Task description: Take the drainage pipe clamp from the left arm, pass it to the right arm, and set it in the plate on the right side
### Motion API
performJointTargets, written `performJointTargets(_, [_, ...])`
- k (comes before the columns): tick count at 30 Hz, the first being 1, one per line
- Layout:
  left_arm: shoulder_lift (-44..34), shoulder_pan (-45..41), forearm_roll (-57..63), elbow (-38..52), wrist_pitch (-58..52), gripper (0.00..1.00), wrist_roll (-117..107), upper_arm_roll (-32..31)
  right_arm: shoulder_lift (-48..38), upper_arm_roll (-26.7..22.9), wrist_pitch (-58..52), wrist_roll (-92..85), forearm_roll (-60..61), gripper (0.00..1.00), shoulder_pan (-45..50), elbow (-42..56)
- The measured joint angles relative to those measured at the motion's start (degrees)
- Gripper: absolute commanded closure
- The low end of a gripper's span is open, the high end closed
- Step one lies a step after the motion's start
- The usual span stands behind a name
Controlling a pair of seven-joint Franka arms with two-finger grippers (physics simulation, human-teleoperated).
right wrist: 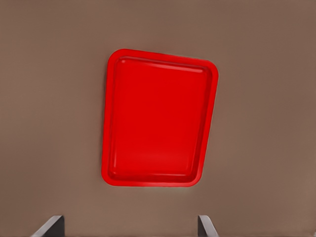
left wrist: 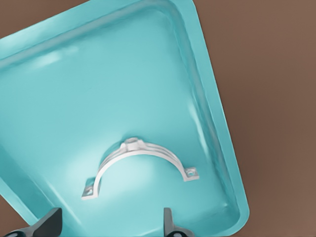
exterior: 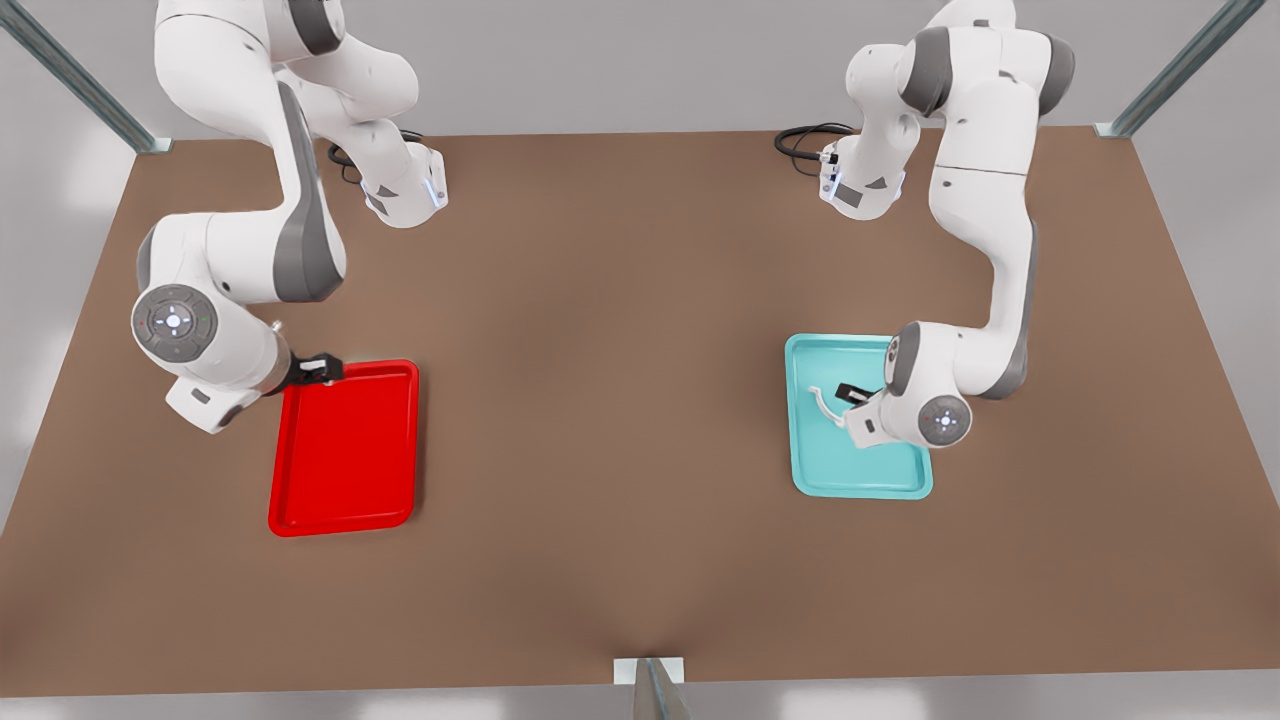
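The white drainage pipe clamp [left wrist: 140,160] lies flat on its side on the floor of the teal plate [left wrist: 74,98], which sits on the front view's right [exterior: 860,480]. The clamp [exterior: 824,404] is free of any fingers. My left gripper [left wrist: 108,229] hovers open just over it, with its fingertips closer together than the clamp's two ends; in the front view this gripper [exterior: 850,393] hangs above the teal plate. My right gripper [right wrist: 127,229] is open and holds nothing. It hangs above the table near the red plate [right wrist: 158,123], by that plate's far corner [exterior: 322,368] on the front view's left.
The red plate [exterior: 345,460] holds nothing. Both plates rest on a brown table [exterior: 600,350] with a wide bare middle. Black cables [exterior: 800,140] lie by the arm bases at the back. Metal frame posts [exterior: 650,690] stand at the table's edges.
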Motion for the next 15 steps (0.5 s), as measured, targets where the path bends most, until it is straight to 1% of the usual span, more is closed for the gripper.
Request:
performJointTargets(5, [-0.7,0.7,0.0,-7.1,11.0,0.0,10.3,0.7,0.4,0.1,0.5,-0.5,-0.5,0.0,0.0,1.0])
performJointTargets(8, [-0.9,0.7,0.0,-9.1,15.7,0.0,15.4,1.0,-1.8,0.3,0.3,-1.4,1.2,0.0,0.2,1.2])
performJointTargets(13, [-1.2,0.5,0.0,-12.7,22.1,0.0,22.2,1.4,-2.1,0.3,-0.3,-2.9,4.1,0.0,0.0,1.2])
performJointTargets(14, [-1.2,0.5,0.0,-12.9,23.1,0.06,23.3,1.5,-2.1,0.3,-0.4,-3.1,4.3,0.0,0.1,1.2])
performJointTargets(15, [-1.2,0.6,-0.1,-13.2,23.9,0.16,24.4,1.5,-2.1,0.3,-0.5,-3.4,4.5,0.0,0.1,1.2])
